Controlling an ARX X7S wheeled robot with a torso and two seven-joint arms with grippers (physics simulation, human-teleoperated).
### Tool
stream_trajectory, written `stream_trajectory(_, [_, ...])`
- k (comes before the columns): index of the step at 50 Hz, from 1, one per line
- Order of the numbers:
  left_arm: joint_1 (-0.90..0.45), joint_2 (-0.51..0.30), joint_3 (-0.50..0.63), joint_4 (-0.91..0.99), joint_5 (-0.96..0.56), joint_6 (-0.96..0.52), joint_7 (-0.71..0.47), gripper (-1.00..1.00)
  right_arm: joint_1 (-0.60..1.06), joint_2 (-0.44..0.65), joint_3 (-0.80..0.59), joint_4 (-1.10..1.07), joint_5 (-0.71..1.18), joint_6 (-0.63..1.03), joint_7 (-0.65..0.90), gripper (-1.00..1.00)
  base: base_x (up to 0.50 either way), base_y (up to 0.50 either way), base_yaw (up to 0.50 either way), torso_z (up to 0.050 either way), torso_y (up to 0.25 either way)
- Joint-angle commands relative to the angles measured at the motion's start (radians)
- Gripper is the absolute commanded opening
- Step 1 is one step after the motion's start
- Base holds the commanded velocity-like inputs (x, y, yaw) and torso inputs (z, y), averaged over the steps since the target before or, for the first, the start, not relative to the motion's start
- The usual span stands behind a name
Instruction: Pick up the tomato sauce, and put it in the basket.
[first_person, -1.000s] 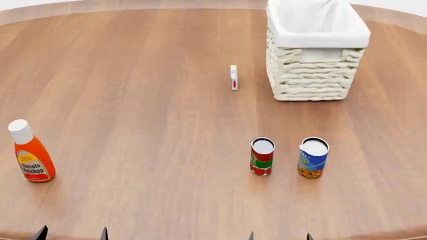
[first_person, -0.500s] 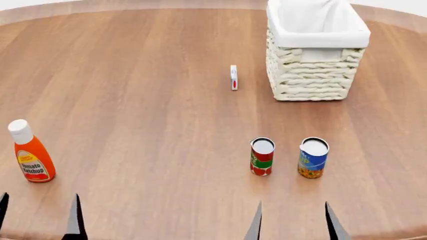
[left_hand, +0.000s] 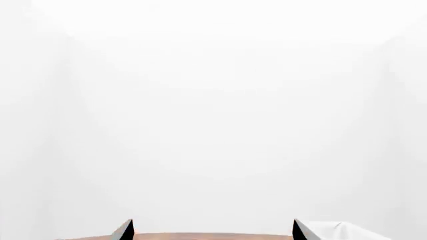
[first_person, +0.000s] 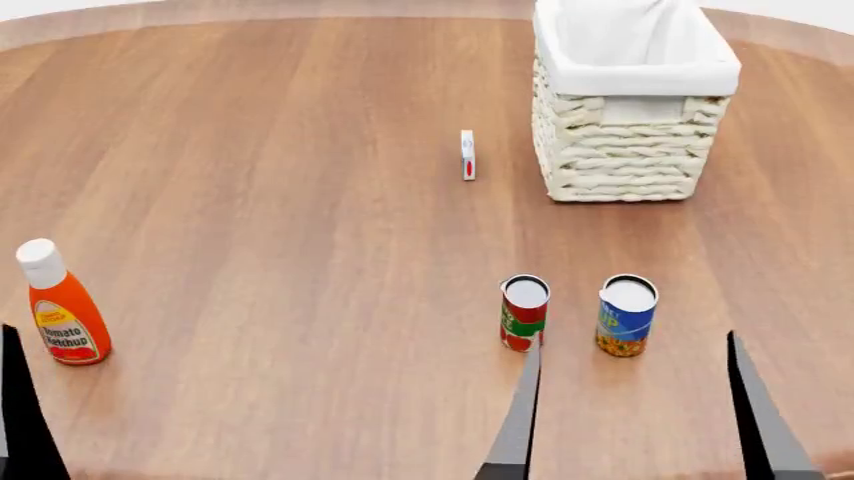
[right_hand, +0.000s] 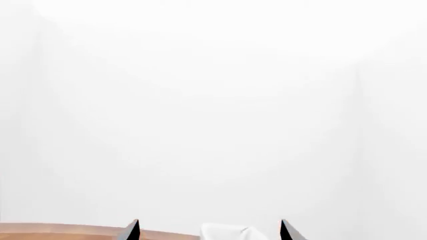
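Observation:
The tomato sauce (first_person: 525, 313) is a small upright can with a red and green label, standing on the wooden table (first_person: 267, 200) in the head view. The basket (first_person: 627, 150) is cream wicker with a white liner and stands at the far right; its liner (right_hand: 227, 232) also shows low in the right wrist view. My right gripper (first_person: 633, 345) is open and empty. Its left finger (first_person: 518, 420) rises just in front of the tomato sauce. My left gripper (left_hand: 213, 222) is open and empty. Only one of its fingers (first_person: 20, 410) shows at the head view's left edge.
A blue-and-yellow can (first_person: 626, 316) stands just right of the tomato sauce, between my right gripper's fingers in the head view. An orange ketchup bottle (first_person: 62, 318) stands near left. A small white carton (first_person: 467, 155) stands left of the basket.
Both grippers' fingers have come much further up into the head view from its bottom edge. The right one now reaches the two cans. Nothing on the table has moved.

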Motion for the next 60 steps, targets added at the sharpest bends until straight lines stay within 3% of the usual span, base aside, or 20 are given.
stream_trajectory(1, [0.034, -0.015, -0.031, 0.091, -0.035, 0.034, -0.012, 1.0, -0.036, 0.018, -0.012, -0.114, -0.026, -0.022, 0.02, 1.0, 0.0, 0.0, 0.0, 0.0, 0.0])
stream_trajectory(30, [0.057, -0.027, 0.023, 0.04, 0.023, 0.089, -0.03, 1.0, -0.034, 0.039, -0.023, -0.034, -0.029, 0.003, 0.046, 1.0, 0.01, 0.0, 0.0, 0.0, 0.0])
stream_trajectory(60, [0.058, -0.046, 0.033, -0.006, 0.018, 0.128, -0.046, 1.0, -0.024, 0.05, -0.036, -0.03, -0.019, 0.018, 0.068, 1.0, 0.19, 0.0, 0.0, 0.0, 0.0])
